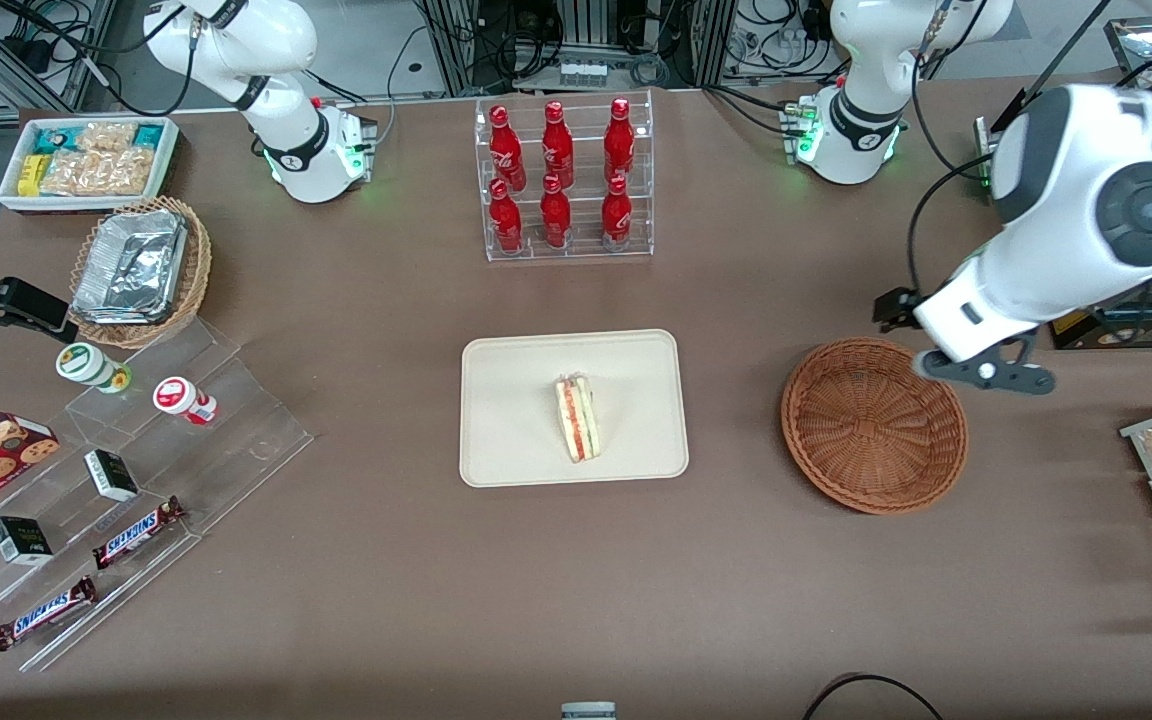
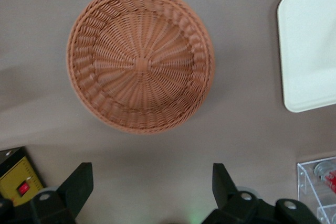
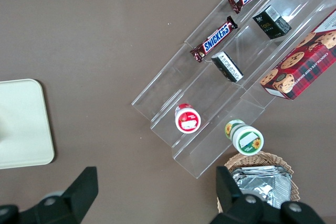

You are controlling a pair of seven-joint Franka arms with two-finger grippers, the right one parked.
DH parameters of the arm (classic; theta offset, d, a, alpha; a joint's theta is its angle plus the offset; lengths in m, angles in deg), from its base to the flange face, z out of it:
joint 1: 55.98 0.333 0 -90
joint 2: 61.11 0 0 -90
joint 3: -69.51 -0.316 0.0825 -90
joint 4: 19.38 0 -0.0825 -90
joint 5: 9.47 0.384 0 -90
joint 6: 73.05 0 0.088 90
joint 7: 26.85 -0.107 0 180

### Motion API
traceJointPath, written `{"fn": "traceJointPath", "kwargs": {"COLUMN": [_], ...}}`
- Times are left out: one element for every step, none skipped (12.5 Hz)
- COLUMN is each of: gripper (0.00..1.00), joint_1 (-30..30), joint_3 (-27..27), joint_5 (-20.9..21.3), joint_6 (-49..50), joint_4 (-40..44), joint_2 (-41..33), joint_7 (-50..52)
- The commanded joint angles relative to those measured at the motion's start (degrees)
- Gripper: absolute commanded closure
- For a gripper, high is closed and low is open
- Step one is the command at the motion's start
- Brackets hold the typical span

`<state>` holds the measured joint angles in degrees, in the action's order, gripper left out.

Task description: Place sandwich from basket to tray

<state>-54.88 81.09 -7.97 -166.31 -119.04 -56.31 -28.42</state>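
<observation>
Sandwich (image 1: 577,418) lying on its side on tray (image 1: 496,420), mid-desk, filling edge up. Looks placed; task judged essentially complete. Basket (image 1: 873,424) toward working arm's end, holding nothing, well apart from tray. End effector (image 2: 152,182) raised above desk beside basket rim, farther from front camera, fingers (image 2: 79,182) spread wide, gripping nothing. For retreat: keep height, steer clear of basket rim, avoid swinging back over tray.

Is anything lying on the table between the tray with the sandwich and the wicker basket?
No. In the front view only bare brown tabletop separates the tray and the empty basket. The open hand hovers above the basket's edge.
</observation>
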Motion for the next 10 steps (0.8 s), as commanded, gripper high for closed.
{"fn": "traceJointPath", "kwargs": {"gripper": [0.00, 0.00, 0.00, 0.00, 0.00, 0.00, 0.00, 0.00, 0.00, 0.00], "joint_1": [2.59, 2.86, 2.86, 2.86, 2.95, 2.95, 2.95, 2.95, 3.56, 3.65], "joint_3": [0.38, 0.29, 0.29, 0.29, 0.29, 0.20, 0.20, 0.11, -0.67, -1.03], "joint_5": [-1.06, -0.97, -0.62, -0.62, -0.27, -0.01, 0.08, 0.08, -0.01, -0.18], "joint_6": [6.22, 8.60, 10.62, 12.38, 14.14, 15.46, 16.52, 16.62, 16.53, 16.27], "joint_4": [4.10, 6.48, 8.24, 9.48, 10.71, 11.85, 12.65, 12.65, 12.65, 12.48], "joint_2": [-1.73, -1.64, -1.64, -1.72, -1.81, -1.81, -1.90, -2.60, -2.78, -2.78], "joint_7": [-2.12, -2.12, -1.68, -1.59, -1.59, -1.68, -1.68, -1.59, -1.68, -1.77]}}
